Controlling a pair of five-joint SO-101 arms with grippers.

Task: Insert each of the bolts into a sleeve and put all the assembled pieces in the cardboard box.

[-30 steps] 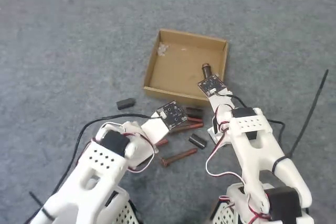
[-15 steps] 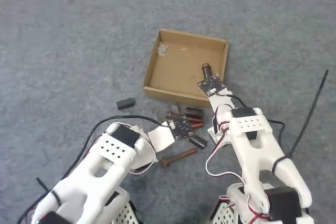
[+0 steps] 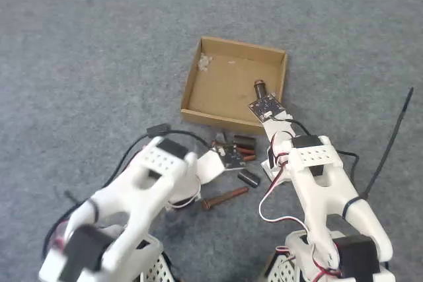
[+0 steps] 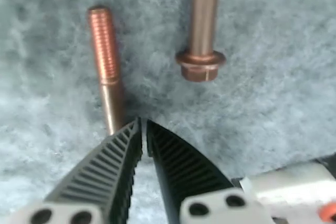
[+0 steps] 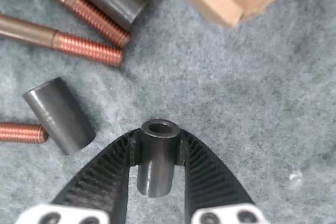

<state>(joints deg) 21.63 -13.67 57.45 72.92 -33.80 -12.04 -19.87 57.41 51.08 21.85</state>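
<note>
Lone bolt [image 3: 226,197]: lies flat on the carpet, the piece farthest out in front of the cardboard box [image 3: 225,121].
Left gripper [image 4: 143,127]: clenched, tips at the plain shank of a second bolt [image 4: 107,72] in front of the box.
Loose sleeve [image 3: 248,177]: on its side, nearer the box than the lone bolt.
Right gripper [image 5: 158,139]: clamped on a dark sleeve [image 5: 156,166], just off the box's near corner.
Inside the box: a brown piece [image 3: 259,86], possibly assembled, by the wall on the right arm's side.
</note>
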